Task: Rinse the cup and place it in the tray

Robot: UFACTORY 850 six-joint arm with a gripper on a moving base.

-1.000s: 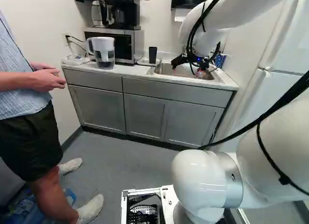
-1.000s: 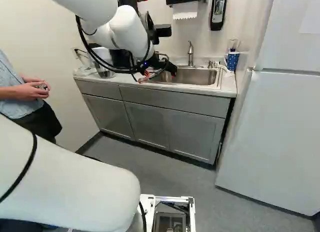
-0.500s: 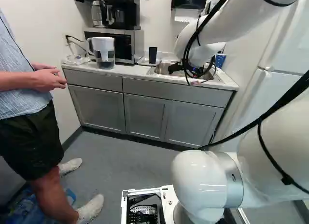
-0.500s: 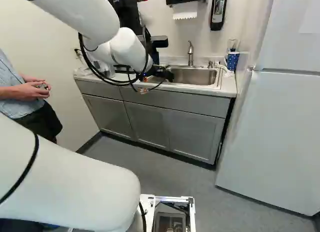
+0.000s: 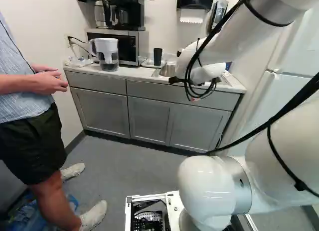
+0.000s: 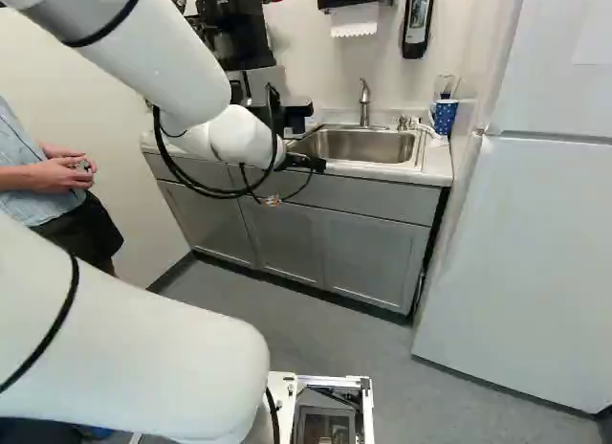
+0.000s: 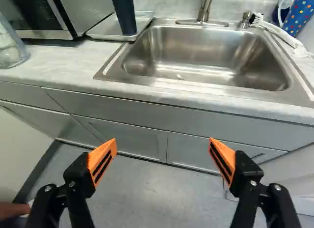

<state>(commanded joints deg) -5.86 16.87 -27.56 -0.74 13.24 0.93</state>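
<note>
A low, hurried turn could clip the counter (image 7: 73, 66) ahead of the fingers (image 7: 102, 161), which hang released, gripping nothing, and jolt its load. Beyond them lies the sink (image 7: 206, 56); past it to one side, the tray (image 7: 104, 30) carries the dark cup (image 7: 123, 14) upright, its inside hidden.

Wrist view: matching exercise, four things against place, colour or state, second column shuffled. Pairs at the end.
1. Dark cup
2. Faucet
3. Gripper
4. Cup near the brush

A. Jaws apart, nothing between them
B. Standing on the tray
C. Blue with coloured dots
D. At the back rim of the sink

Pairs: 1-B, 2-D, 3-A, 4-C
</note>
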